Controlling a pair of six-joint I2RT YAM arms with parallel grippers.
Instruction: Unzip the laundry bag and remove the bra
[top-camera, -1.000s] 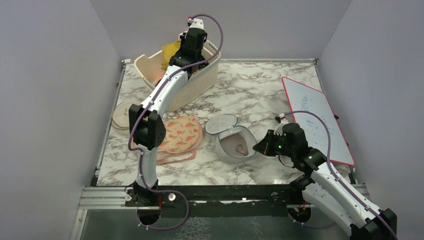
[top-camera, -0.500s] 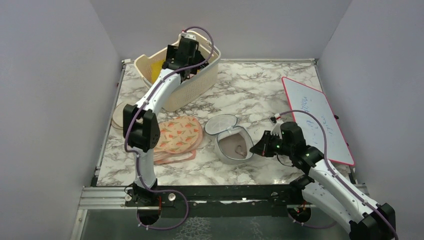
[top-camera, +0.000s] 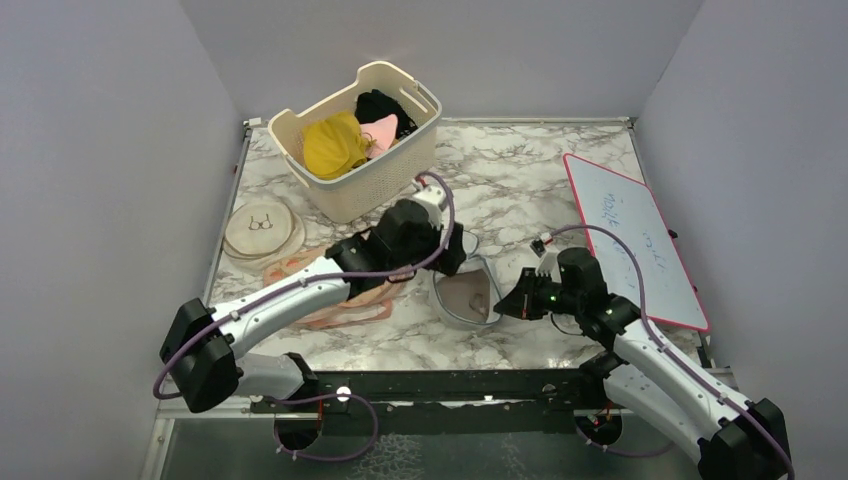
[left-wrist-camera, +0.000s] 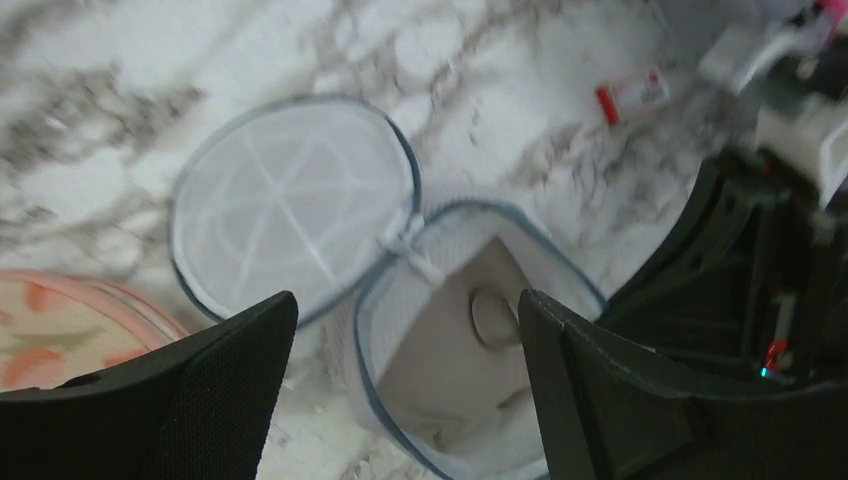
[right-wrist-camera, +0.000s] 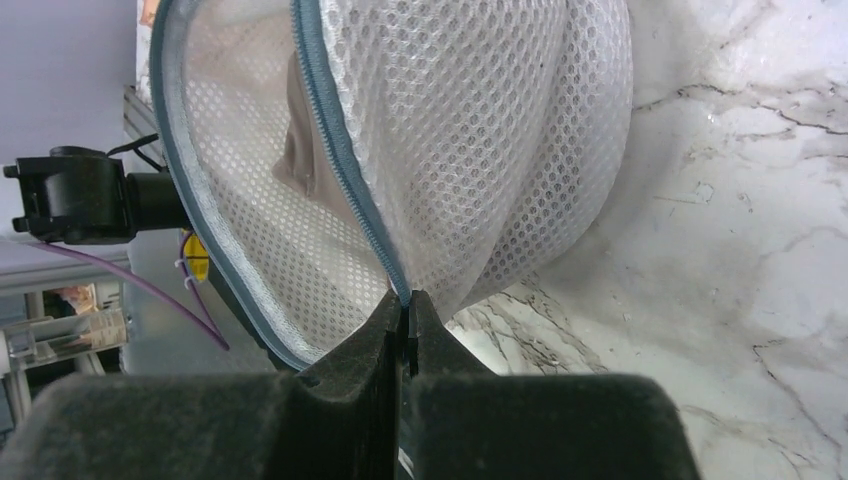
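Looking down on the marble tabletop (top-camera: 520, 190), I find the laundry bag (top-camera: 460, 318) just below the middle of the top view. Its mouth faces up, and its round mesh lid (left-wrist-camera: 290, 200) is flopped flat toward the upper left of the left wrist view. My left hand (left-wrist-camera: 405, 310) hovers above the lid, up and left of that mouth in the top view, fingers spread wide and holding nothing, so it is the nearer one for reaching in. My right hand (right-wrist-camera: 405, 315), at the bag's right side in the top view, is pinched tight on the zip rim (right-wrist-camera: 340, 150), propping the wall open. The bra (left-wrist-camera: 450, 370), a pale beige cup, lies inside at the lower centre of the left wrist view, below and between the left fingers. I judge the hand must move right and toward the front as it descends to reach it.
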